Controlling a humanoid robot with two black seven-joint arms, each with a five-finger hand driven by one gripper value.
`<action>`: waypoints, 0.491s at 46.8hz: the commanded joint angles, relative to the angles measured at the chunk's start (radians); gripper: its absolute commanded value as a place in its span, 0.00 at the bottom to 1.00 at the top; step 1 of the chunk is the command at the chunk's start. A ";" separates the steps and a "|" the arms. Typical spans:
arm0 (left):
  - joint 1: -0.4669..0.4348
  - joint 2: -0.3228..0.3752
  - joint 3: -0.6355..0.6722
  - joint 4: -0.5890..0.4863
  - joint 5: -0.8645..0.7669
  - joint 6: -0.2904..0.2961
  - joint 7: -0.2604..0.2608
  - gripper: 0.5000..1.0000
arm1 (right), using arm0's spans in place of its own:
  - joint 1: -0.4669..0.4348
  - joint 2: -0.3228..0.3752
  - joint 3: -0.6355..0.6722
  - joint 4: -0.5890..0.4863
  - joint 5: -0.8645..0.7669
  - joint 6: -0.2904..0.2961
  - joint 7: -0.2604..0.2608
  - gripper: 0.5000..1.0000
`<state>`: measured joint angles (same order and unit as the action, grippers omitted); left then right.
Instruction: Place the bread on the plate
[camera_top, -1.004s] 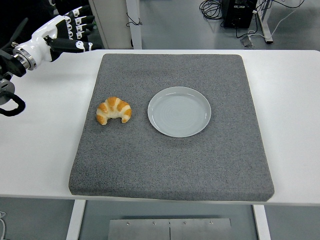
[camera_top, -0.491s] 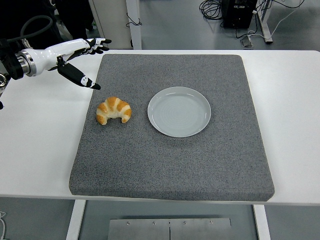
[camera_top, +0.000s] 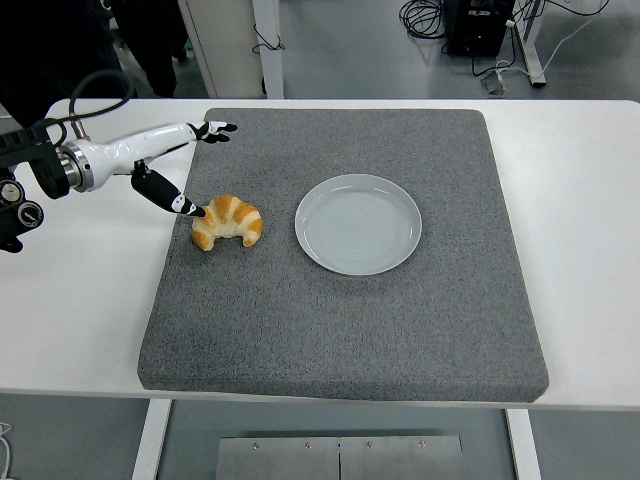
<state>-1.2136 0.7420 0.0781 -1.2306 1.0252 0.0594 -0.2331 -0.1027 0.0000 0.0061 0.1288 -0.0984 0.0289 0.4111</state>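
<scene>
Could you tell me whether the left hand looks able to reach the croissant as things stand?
Probably yes: the left hand is open, its thumb tip right at the croissant, with nothing between them on the grey mat.

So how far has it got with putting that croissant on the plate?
Barely started. The croissant lies on the grey mat, left of the plate, which holds nothing. The left hand is open beside the croissant, thumb tip at its edge, not gripping it. Grasping, lifting and carrying across are all left.
</scene>
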 joint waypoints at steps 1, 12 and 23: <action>0.038 -0.015 0.000 0.000 0.025 0.036 0.000 0.90 | 0.000 0.000 0.000 0.000 0.000 -0.001 0.000 1.00; 0.108 -0.055 0.000 0.006 0.061 0.114 -0.002 0.89 | 0.001 0.000 0.000 0.000 0.000 -0.001 0.000 1.00; 0.143 -0.085 -0.001 0.046 0.061 0.161 -0.005 0.88 | 0.000 0.000 0.000 0.000 0.000 0.000 0.000 1.00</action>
<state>-1.0787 0.6669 0.0784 -1.1967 1.0860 0.2113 -0.2364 -0.1027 0.0000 0.0063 0.1288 -0.0988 0.0287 0.4111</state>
